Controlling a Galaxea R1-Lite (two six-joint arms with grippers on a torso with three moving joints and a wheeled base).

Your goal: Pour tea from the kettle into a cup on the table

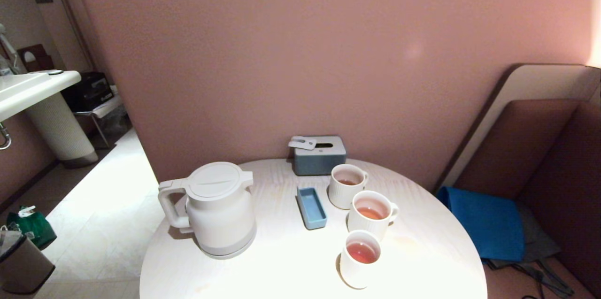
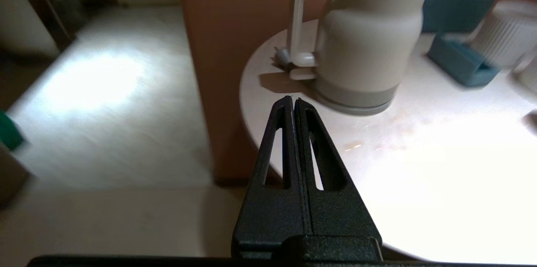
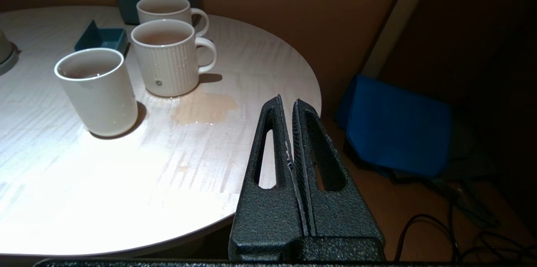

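Standing upright: kettle point(image 1: 219, 210), lid on, on the left part of the table point(image 1: 291, 261), loop handle facing the table's left edge, resting on a thin base disc.
Writing: no brand or label can be read on the kettle, cups or boxes; the middle ribbed cup point(image 3: 168, 57) carries a small round mark near its foot, too small to make out.
Cups: three white cups in a row on the right half, far cup point(image 1: 346, 185), middle one, near cup point(image 1: 360, 258); tea point(image 1: 361, 252) shows in each.
Spill: tea-coloured puddle point(image 3: 204, 107) on the tabletop just beside the middle cup.
Between kettle and cups: blue tray point(image 1: 312, 207); grey-blue tissue box point(image 1: 319, 154) at the far edge by the wall.
Left gripper point(image 2: 293, 101): fingers pressed together, holding nothing, off the table's left rim, near the kettle handle but apart from it.
Right gripper point(image 3: 288, 101): fingers closed, empty, at the table's right rim, apart from the cups.
Open room: bare tabletop in front of the kettle and cups.
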